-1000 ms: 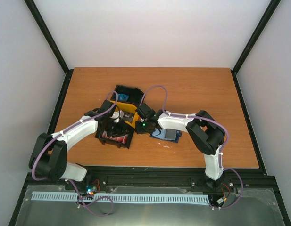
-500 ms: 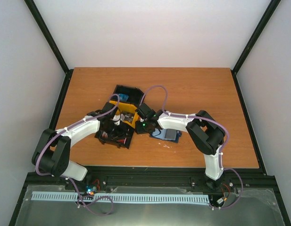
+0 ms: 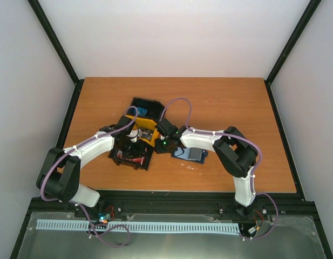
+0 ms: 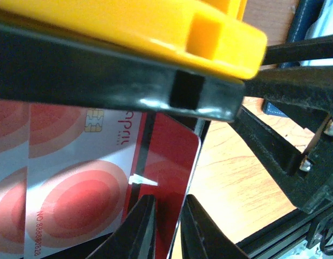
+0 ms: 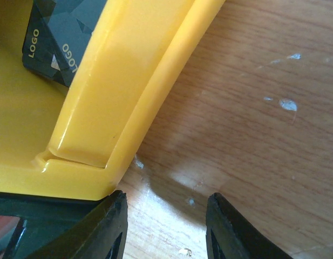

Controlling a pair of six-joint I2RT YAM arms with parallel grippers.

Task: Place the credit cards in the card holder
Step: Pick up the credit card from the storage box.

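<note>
Around mid-table, left end effector point(image 4: 174, 229): inside black bin point(image 3: 146, 162), fingers nearly together over edge of red credit cards point(image 4: 74, 183), can't tell if actually gripping
right end effector point(image 5: 166, 232): half open, holding nothing, just above table point(image 5: 252, 108) at yellow bin point(image 5: 134, 81) corner
card holder point(image 3: 191, 154): blue, lying on table, just right of that end effector

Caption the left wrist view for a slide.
Left gripper straddles the edge of a red card; black bin rim and yellow bin across the top.
</note>
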